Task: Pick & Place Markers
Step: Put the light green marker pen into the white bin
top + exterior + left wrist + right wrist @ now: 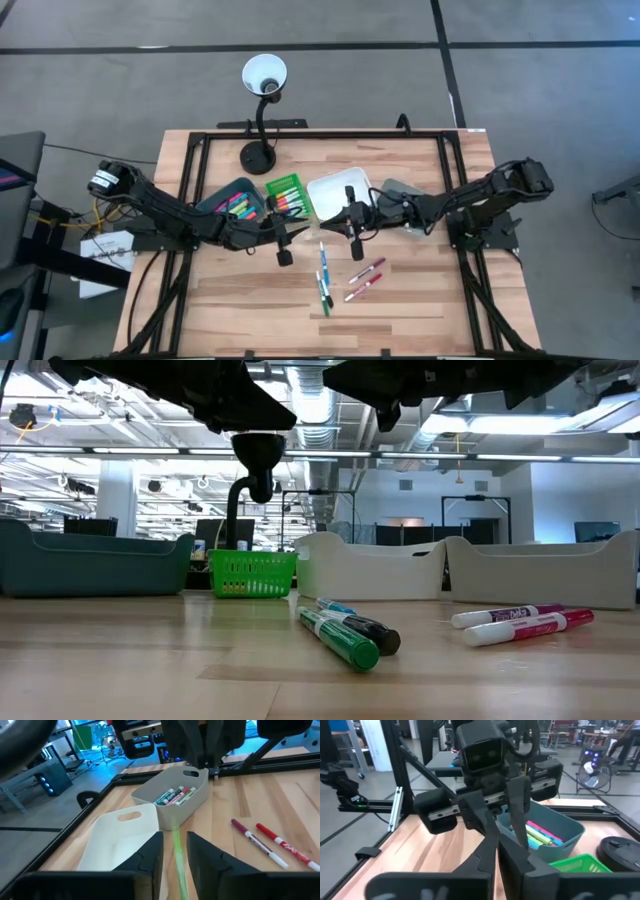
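Both arms reach inward over the table centre, wrists meeting above the row of bins.

Left gripper (pixel 285 245): held above the table just in front of the green basket (pixel 284 194). A green marker (pixel 178 851) shows as a blurred streak between its fingers (pixel 150 855), which stand slightly apart; whether they grip it cannot be told.

Right gripper (pixel 352 237): held in front of the white bin (pixel 340 190), facing the left gripper, fingers closed together with nothing between them.

Markers:
- Green and blue ones (pixel 324 280) lie loose on the table at centre.
- Two red-pink ones (pixel 365 279) lie just beside them, toward the right arm.
- Others fill the teal bin (pixel 232 197), the green basket and the grey bin (pixel 175 795).

Print on the loose red markers' barrels includes the name "Expo".
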Action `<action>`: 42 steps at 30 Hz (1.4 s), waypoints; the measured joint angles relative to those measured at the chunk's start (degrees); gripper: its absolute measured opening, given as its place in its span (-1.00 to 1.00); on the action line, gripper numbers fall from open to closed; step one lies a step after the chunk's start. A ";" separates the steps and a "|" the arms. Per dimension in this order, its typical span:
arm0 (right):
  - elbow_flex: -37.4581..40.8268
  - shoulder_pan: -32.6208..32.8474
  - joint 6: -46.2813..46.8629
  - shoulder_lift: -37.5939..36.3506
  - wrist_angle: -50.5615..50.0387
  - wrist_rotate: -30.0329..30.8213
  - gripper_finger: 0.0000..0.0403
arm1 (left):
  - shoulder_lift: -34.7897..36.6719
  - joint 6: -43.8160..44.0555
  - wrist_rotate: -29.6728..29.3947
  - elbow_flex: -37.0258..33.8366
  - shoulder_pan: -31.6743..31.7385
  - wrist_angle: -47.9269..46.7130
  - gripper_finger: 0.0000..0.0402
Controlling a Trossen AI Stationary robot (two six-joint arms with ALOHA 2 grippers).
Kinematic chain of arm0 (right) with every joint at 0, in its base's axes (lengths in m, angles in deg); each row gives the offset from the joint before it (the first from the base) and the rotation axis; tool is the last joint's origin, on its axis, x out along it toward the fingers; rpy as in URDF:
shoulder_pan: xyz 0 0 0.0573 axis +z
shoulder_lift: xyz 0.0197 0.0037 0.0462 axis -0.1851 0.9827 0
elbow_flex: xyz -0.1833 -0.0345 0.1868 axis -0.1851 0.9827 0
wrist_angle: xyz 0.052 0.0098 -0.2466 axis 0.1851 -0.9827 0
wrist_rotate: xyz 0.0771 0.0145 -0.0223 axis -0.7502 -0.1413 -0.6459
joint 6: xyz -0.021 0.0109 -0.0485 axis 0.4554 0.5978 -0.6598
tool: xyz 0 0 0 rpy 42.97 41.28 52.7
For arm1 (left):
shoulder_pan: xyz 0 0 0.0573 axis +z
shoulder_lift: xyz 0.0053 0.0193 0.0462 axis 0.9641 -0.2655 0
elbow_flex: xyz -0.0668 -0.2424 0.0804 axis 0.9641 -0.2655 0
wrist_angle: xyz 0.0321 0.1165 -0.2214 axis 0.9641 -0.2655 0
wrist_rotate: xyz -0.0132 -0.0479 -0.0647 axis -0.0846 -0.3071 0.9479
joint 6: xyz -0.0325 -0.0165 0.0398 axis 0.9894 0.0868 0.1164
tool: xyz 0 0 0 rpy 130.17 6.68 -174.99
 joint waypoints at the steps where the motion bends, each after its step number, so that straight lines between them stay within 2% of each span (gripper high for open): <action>1: 0.00 -0.02 -0.01 0.00 0.03 0.15 -0.98 | 0.00 0.00 0.02 0.00 0.18 -0.01 -0.58; 4: 0.00 -0.29 -0.01 0.00 -0.41 0.34 -0.98 | 0.00 0.00 0.20 0.00 0.71 -0.01 -0.61; 7: -0.02 -0.46 -0.38 -0.02 -1.82 0.37 -0.91 | 0.00 0.11 0.24 0.00 0.65 0.00 -0.73; 13: -0.02 -0.76 -0.91 -0.02 -9.47 0.41 -0.61 | 0.00 1.57 0.42 0.00 0.63 -0.01 -0.94; 17: -0.02 -0.76 -0.14 0.24 -13.04 0.43 -0.36 | 0.68 1.08 0.40 0.04 0.61 -0.02 -0.95; 20: -1.24 -0.65 -0.04 2.75 -14.78 0.44 -0.23 | 1.23 -0.59 0.34 0.07 0.62 -0.02 -0.87; 23: -6.04 -0.13 -0.05 7.37 -20.32 0.58 -0.19 | 1.66 -2.39 0.22 0.07 0.61 0.21 -0.74; 29: -21.67 -0.29 -1.22 19.81 -42.93 0.46 -0.27 | 4.88 -3.99 -1.30 0.07 0.61 3.13 -0.54; 37: -40.41 -0.99 -3.71 33.55 -58.31 0.80 -0.35 | 11.53 -3.50 -2.52 -0.28 -0.69 -0.29 -0.53; 42: -44.22 -1.92 -2.16 37.49 -61.96 0.76 -0.33 | 12.42 -3.36 -5.26 -0.33 -1.10 -5.58 -0.53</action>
